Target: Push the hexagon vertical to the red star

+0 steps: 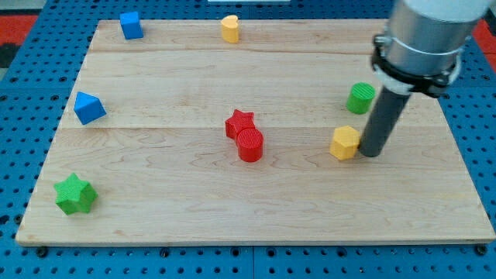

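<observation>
Camera view, yellow hexagon (345, 142): right of centre on board (155, 209), well right of red star (239, 124).
My tip (371, 153): bare rod, no jaws; touching hexagon's right side.
Handling: I judge it light, rigid, slides easily; push a flat face squarely.

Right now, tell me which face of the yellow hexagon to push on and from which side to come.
There is nothing to grip with, so push with my tip. It sits against the yellow hexagon on the view's right. The red star lies well to the view's left, with the red cylinder touching it. Pressing that right-hand face, sliding left, looks best.
</observation>
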You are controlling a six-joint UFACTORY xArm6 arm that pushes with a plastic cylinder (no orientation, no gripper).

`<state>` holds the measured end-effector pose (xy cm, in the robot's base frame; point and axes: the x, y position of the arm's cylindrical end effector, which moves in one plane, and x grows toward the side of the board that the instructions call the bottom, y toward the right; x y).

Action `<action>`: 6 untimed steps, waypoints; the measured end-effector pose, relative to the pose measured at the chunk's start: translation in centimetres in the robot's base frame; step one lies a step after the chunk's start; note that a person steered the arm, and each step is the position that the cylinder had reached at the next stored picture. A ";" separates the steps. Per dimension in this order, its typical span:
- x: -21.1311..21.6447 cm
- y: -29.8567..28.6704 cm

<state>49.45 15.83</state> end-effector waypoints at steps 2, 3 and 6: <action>-0.9 -1.1; -6.3 -3.2; -8.5 -8.9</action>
